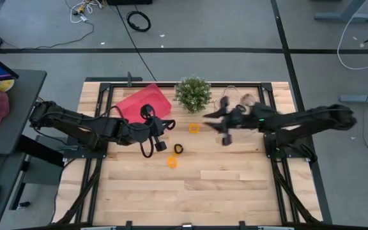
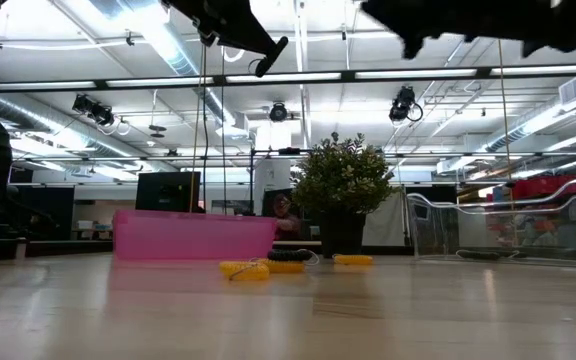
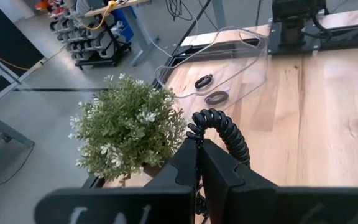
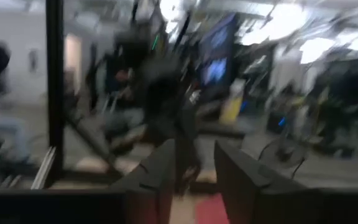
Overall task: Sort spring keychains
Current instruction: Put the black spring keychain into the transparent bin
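My left gripper (image 3: 197, 146) is high over the table by the pink tray (image 1: 144, 102), shut on a black spring keychain (image 3: 225, 127). My right gripper (image 1: 214, 126) hangs open and blurred in front of the green plant (image 1: 193, 94); nothing shows between its fingers (image 4: 166, 165). On the table lie an orange keychain (image 1: 193, 128), a black one (image 1: 178, 149) and another orange one (image 1: 172, 161). One black keychain lies in the clear tray (image 3: 253, 59). My left gripper pinches the black spring keychain between its two shut fingers (image 3: 182, 162). The coil (image 3: 213, 118) rises out past the fingertips and arches over them. It is lifted clear of the table, with the fingers pointing toward the table's right side.
The plant stands at the far edge between the pink tray and the clear tray (image 1: 248, 102). Bare wood (image 1: 235, 185) spreads over the near half of the table. Beyond the table stand desks, monitors and cables.
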Robot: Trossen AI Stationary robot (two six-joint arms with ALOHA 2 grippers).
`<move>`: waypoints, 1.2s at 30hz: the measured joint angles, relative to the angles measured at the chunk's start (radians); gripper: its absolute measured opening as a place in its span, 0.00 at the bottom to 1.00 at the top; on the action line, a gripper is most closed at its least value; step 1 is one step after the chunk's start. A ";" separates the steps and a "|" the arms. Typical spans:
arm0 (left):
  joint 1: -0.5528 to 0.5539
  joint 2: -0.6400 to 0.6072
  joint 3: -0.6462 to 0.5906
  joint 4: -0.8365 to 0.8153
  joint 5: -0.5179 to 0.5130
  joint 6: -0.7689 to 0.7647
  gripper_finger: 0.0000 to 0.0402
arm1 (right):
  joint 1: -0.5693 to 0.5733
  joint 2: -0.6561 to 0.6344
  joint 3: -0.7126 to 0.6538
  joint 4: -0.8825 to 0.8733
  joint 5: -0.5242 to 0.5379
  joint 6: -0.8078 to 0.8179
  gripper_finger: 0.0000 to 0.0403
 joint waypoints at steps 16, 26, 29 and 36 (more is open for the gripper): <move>-0.011 0.000 0.000 0.014 0.014 0.011 0.04 | -0.005 0.440 0.255 -0.011 -0.135 0.068 0.86; -0.011 0.000 0.000 0.016 0.016 0.009 0.04 | -0.001 0.520 0.272 0.122 -0.147 0.083 0.78; -0.010 0.003 0.000 0.022 0.022 0.008 0.04 | 0.006 0.530 0.273 0.152 -0.150 0.085 0.76; -0.010 0.003 0.000 0.048 0.043 0.008 0.04 | 0.008 0.549 0.273 0.206 -0.150 0.097 0.72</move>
